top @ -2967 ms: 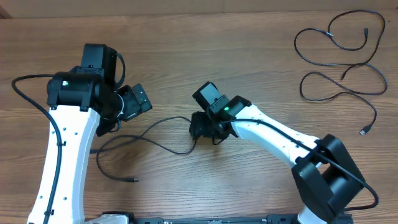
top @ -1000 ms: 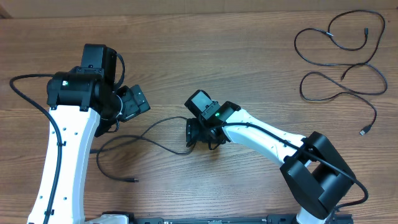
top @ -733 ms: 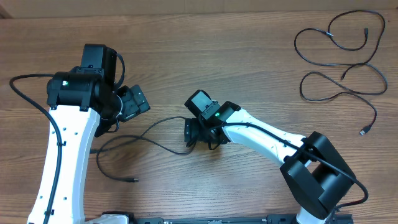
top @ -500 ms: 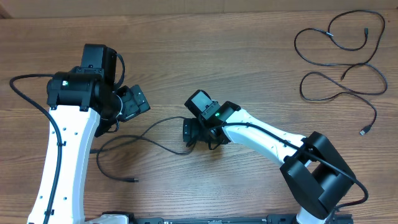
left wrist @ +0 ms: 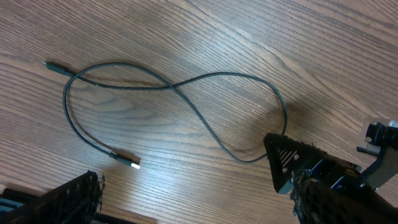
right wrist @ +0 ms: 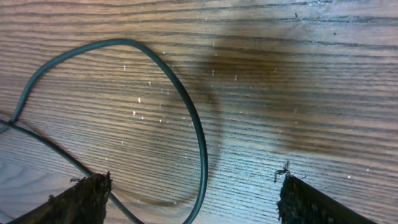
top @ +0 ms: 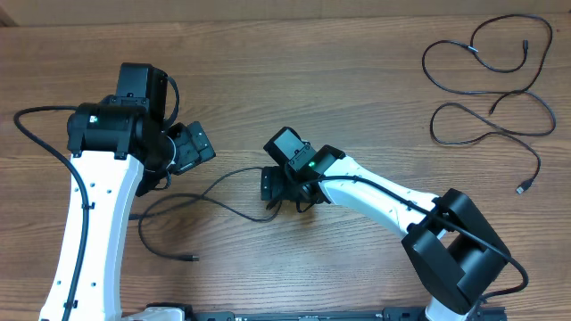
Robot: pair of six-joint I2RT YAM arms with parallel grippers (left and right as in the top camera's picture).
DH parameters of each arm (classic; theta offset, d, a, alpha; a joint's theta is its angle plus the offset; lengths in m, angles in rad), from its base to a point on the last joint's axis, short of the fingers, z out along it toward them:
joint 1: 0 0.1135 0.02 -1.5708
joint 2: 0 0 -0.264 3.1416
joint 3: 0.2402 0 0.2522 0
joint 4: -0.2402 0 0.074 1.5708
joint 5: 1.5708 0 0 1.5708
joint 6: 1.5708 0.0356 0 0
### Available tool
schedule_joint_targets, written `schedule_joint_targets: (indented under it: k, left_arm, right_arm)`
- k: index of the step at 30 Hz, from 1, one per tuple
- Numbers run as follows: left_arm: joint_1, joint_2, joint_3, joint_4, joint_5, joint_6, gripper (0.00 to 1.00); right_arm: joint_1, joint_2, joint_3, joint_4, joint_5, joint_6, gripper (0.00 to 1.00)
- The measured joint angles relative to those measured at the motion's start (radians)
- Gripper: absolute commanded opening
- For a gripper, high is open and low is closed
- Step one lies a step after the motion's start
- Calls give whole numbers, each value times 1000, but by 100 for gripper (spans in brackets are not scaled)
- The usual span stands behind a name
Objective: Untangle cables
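One thin black cable (top: 241, 214) lies in loose loops on the wooden table between the two arms. In the left wrist view this cable (left wrist: 174, 88) crosses itself twice, and a plug end (left wrist: 127, 163) rests near the bottom. My right gripper (top: 277, 187) is low over the loop's right end. It is open, and the cable (right wrist: 202, 149) runs between its fingers without being pinched. My left gripper (top: 192, 147) hangs open above the table, left of the loop, holding nothing. Two more cables (top: 473, 49) lie in loops at the far right, one ending in a plug (top: 522, 188).
The right gripper's black finger (left wrist: 289, 163) shows at the lower right of the left wrist view. A thick black arm cable (top: 36, 134) arcs beside the left arm. The table's front edge runs along the bottom of the overhead view.
My right gripper has opened wider over the loop's end. The left arm and the far-right cables have not moved.
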Motion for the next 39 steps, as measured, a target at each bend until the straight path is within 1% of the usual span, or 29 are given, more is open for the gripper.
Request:
schedule_joint_targets:
  k: [3, 5, 7, 12, 21, 23, 25, 26, 27, 28, 29, 35, 39]
  left_arm:
    - [0, 0, 0, 0, 0, 0, 100]
    - [0, 0, 0, 0, 0, 0, 100]
    - [0, 0, 0, 0, 0, 0, 100]
    - [0, 0, 0, 0, 0, 0, 100]
    - [0, 0, 0, 0, 0, 0, 99]
    - [0, 0, 0, 0, 0, 0, 99]
    - [0, 0, 0, 0, 0, 0, 99]
    - [0, 0, 0, 0, 0, 0, 99]
    - [0, 0, 0, 0, 0, 0, 100]
    - [0, 0, 0, 0, 0, 0, 100]
    - [0, 0, 0, 0, 0, 0, 100]
    - [0, 0, 0, 0, 0, 0, 100]
    - [0, 0, 0, 0, 0, 0, 100]
  right_arm:
    - [0, 0, 0, -28, 7, -1, 70]
    - [0, 0, 0, -41, 18, 0, 64]
    - [1, 0, 0, -49, 30, 1, 63]
    - [14, 0, 0, -45, 66, 4, 51]
    - [35, 32, 0, -37, 117, 51, 43]
    - [35, 54, 0, -38, 122, 51, 38]
    - [35, 70, 0, -38, 124, 53, 30]
    - [35, 70, 0, -34, 126, 56, 20]
    - [35, 71, 0, -31, 127, 53, 13]
    - [35, 71, 0, -30, 128, 60, 6]
    - [35, 71, 0, -30, 128, 58, 4]
    - [30, 71, 0, -41, 129, 56, 4]
    - [1, 71, 9, -148, 162, 87, 4]
